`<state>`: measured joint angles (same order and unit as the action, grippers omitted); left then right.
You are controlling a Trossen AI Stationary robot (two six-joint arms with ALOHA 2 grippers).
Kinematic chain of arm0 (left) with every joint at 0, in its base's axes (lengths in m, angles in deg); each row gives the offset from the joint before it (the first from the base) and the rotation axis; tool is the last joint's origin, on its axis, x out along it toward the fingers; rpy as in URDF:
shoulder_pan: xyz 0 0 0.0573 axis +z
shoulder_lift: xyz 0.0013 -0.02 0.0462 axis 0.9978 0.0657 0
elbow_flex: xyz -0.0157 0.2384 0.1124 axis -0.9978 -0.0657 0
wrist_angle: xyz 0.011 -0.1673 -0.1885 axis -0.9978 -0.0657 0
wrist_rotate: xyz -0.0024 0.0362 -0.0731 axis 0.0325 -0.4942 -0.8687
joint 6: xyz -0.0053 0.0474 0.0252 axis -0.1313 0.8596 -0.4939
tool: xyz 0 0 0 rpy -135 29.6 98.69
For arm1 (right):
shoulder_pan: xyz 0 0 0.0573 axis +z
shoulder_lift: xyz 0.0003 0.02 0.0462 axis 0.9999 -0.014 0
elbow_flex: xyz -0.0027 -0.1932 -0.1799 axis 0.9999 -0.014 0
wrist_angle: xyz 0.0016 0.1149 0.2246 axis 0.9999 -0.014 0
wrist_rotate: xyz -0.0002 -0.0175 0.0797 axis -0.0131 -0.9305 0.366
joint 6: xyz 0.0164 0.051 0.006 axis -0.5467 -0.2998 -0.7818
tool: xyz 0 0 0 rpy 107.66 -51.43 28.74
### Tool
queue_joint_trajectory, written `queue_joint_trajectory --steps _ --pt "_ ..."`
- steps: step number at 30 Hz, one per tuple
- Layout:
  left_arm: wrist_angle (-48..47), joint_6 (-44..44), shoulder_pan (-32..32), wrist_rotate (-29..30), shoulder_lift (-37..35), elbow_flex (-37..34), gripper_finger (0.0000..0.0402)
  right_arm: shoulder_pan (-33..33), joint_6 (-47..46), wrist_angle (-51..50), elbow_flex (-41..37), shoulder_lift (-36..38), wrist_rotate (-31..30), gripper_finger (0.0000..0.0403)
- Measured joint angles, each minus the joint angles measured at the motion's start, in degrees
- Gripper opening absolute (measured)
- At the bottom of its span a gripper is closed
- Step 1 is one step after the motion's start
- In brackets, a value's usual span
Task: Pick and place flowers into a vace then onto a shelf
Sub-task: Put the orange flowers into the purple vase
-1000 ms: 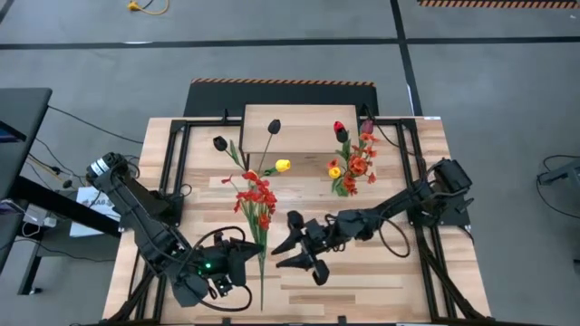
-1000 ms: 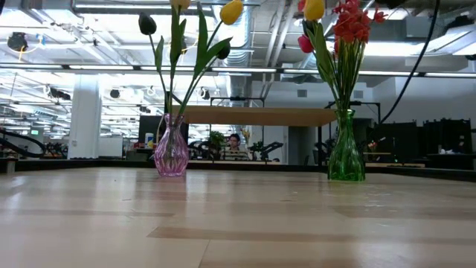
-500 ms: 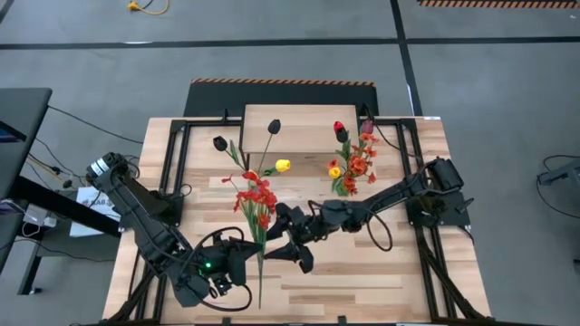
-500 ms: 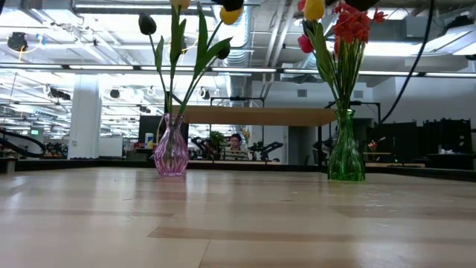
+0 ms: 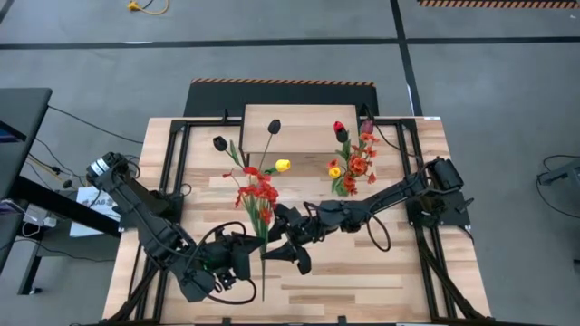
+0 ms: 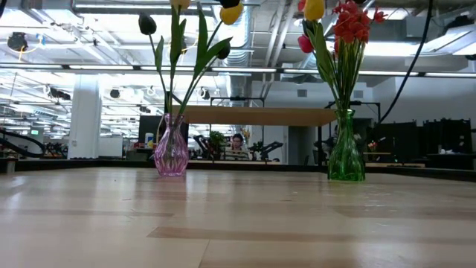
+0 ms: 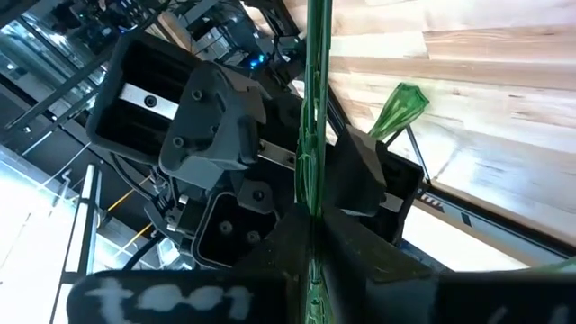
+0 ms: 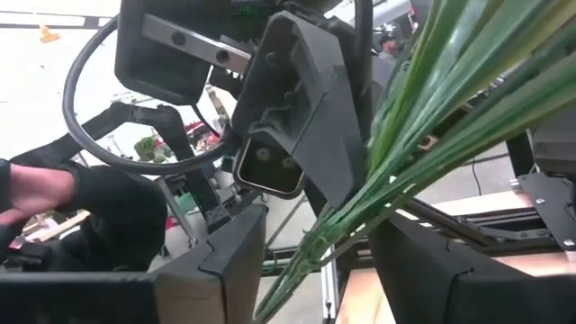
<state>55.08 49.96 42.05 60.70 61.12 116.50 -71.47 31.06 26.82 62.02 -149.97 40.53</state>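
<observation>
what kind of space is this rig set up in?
Likely a large open robotics lab or workshop. The low view shows exposed ceiling ducts and strip lights and a person seated at benches far behind. The high view shows bare grey floor with hazard-striped tape beside the table.

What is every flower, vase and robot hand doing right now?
Left gripper: shut on the red spray's stem.
Red spray: held up over the table, not in a vase.
Right gripper: open, fingers either side of the spray's stems.
Pink vase: upright, holding dark and yellow tulips.
Green vase: upright, holding red and yellow flowers.
Shelf: nothing standing on it.
</observation>
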Motion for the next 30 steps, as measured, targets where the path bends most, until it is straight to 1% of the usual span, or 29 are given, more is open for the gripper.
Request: queue_joint_trajectory --steps 3,5,7,10,11,16,20,24,30 --pt "0.0 0.0 0.5 0.0 0.0 0.0 0.0012 -0.2 0.0 -0.5 0.0 0.0 0.0 0.0162" --pt "0.0 0.0 0.6 0.0 0.0 0.0 0.0012 -0.3 0.0 -1.0 0.0 0.0 -0.1 0.0136" --pt "0.0 0.0 0.6 0.0 0.0 0.0 0.0012 -0.3 0.3 -0.9 0.0 0.0 -0.1 0.0101" --pt "0.2 -0.1 0.6 -0.2 0.0 0.0 0.0012 -0.2 2.2 -1.0 0.0 0.0 -0.1 0.0030" --pt "0.2 -0.8 0.6 -0.2 0.0 0.0 0.0012 -0.2 3.0 -1.2 0.0 0.0 0.0 0.0017" --pt "0.2 -10.0 0.6 -1.6 0.0 0.0 0.0013 -0.3 3.3 -1.8 0.0 0.0 0.1 0.0008" --pt "0.5 -12.7 0.6 -0.8 0.0 0.0 0.0027 -0.4 3.3 -2.1 0.0 0.1 0.1 0.0007" --pt "1.2 -17.2 0.6 0.1 0.0 0.0 0.0066 -0.4 3.5 -2.1 0.0 0.1 0.0 0.0004" --pt "2.3 -21.7 0.4 3.6 0.0 1.5 0.0149 -0.4 3.7 -2.4 0.0 0.1 0.0 0.0003"
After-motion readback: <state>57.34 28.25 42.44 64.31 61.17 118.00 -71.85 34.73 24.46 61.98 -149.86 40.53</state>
